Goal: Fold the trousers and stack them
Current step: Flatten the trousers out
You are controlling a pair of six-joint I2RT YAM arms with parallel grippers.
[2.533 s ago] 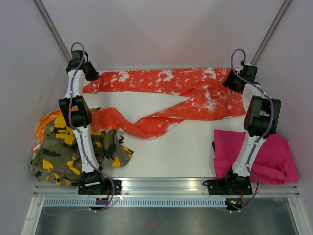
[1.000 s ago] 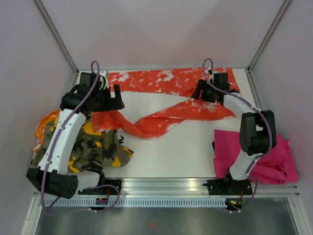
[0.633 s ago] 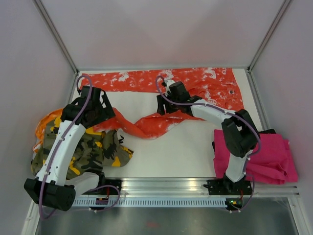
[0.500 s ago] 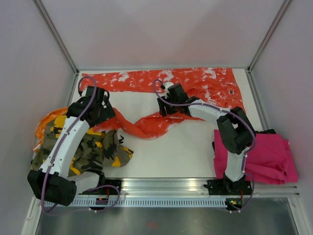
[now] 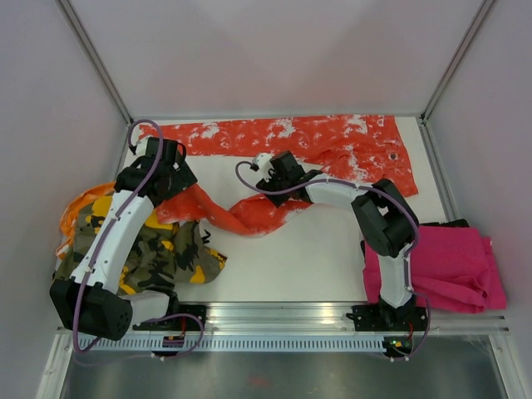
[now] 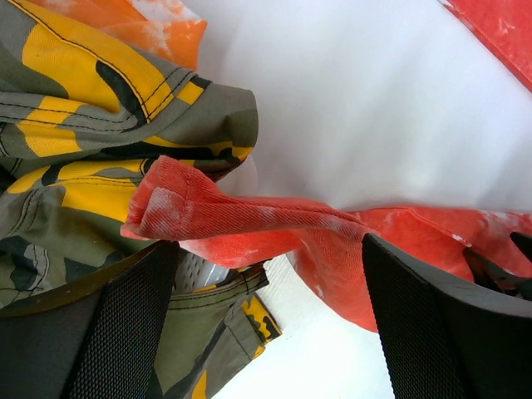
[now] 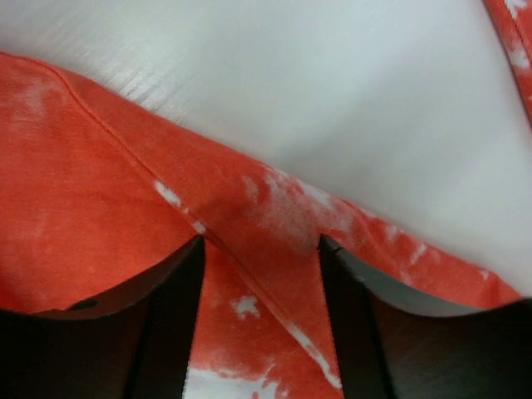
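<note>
At the near left, camouflage trousers [image 5: 133,249] lie in a crumpled heap on the white table [image 5: 291,266]. At the near right, pink trousers [image 5: 457,266] lie loosely folded beside the right arm's base.

Toward the middle, one leg of the orange-red trousers [image 5: 332,145] snakes across the table, and its cuff end rests on the edge of the camouflage heap. The left gripper [image 6: 270,249] hangs over that cuff with its fingers spread wide on either side, gripping nothing. The right arm is stretched leftward to the middle of the same leg. The right gripper [image 7: 259,245] sits low over the cloth, fingers parted and not clamped, with a seam running between them.

Farther back, the other orange-red leg and the waist lie flat along the table's far edge.
</note>
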